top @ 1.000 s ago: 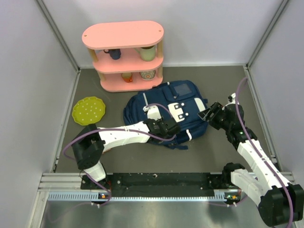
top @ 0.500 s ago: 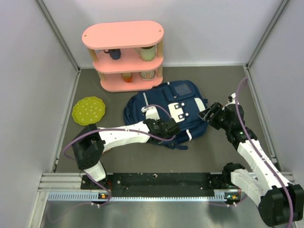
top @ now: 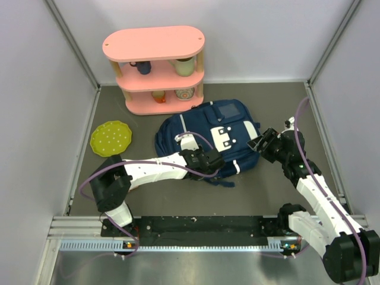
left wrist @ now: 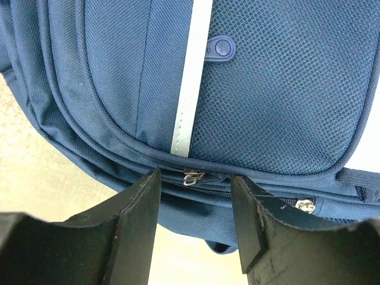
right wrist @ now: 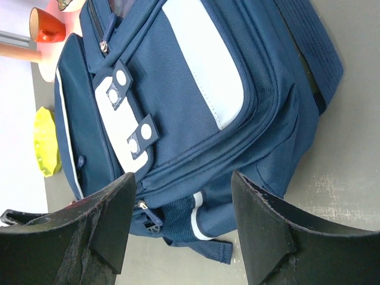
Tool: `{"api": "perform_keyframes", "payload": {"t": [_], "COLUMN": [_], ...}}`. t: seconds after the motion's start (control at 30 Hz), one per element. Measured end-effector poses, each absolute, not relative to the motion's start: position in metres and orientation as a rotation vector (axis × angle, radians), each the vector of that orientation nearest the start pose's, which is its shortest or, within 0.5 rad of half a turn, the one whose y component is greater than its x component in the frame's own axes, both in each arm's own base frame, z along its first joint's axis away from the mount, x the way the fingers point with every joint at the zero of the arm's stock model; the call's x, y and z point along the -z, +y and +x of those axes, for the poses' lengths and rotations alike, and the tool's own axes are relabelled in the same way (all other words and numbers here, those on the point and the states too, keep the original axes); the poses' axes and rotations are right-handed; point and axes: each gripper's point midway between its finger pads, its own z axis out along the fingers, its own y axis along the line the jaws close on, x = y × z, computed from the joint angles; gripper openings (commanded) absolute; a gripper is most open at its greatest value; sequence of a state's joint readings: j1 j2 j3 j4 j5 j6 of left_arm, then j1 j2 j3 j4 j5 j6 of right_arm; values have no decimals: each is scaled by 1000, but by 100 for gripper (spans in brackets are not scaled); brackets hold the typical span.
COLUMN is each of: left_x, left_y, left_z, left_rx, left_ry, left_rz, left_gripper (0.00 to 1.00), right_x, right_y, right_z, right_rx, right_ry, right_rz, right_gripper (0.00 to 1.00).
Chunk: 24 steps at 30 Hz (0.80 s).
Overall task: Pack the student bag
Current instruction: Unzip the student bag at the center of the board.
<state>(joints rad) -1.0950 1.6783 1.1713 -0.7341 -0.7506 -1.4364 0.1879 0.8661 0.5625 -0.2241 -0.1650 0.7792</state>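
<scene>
Left tool [left wrist: 195, 185] wider than before, astride student bag [left wrist: 267, 89] zipper pull [left wrist: 193, 177].

A robot test cell in a lab: plain white panel walls [top: 35, 89] in metal framing enclose a grey mat [top: 279, 107]; the left arm [top: 148, 169] and right arm [top: 317, 193] are mounted on an aluminium rail [top: 202, 243] at six o'clock, with a pink prop shelf [top: 154, 68] at eleven o'clock
</scene>
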Motion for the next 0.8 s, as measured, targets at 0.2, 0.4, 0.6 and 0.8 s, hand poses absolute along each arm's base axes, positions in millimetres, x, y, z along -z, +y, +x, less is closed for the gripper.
{"api": "perform_keyframes", "payload": {"t": [0.2,0.4,0.6,0.8], "left_x": [-89,-89,-93,-94], "left_y": [-290,-287,-287,-287], "left_z": [252,257,261,261], "left_rx": [167,170,178,176], "left_ry": [2234,2192,2159,2159], "left_rz": [-588,-613,-633,-621], "left_gripper": [30,12,0,0], "right_x": [-151,-151,-151,-152], "right_y": [112,113,113,115], "right_z": [279,279,278,278], "right_rx": [-744,-747,-750,-761], "right_ry": [2116,2117,2118,2121], "right_rz": [535,533,531,524], "right_gripper": [64,65,65,65]}}
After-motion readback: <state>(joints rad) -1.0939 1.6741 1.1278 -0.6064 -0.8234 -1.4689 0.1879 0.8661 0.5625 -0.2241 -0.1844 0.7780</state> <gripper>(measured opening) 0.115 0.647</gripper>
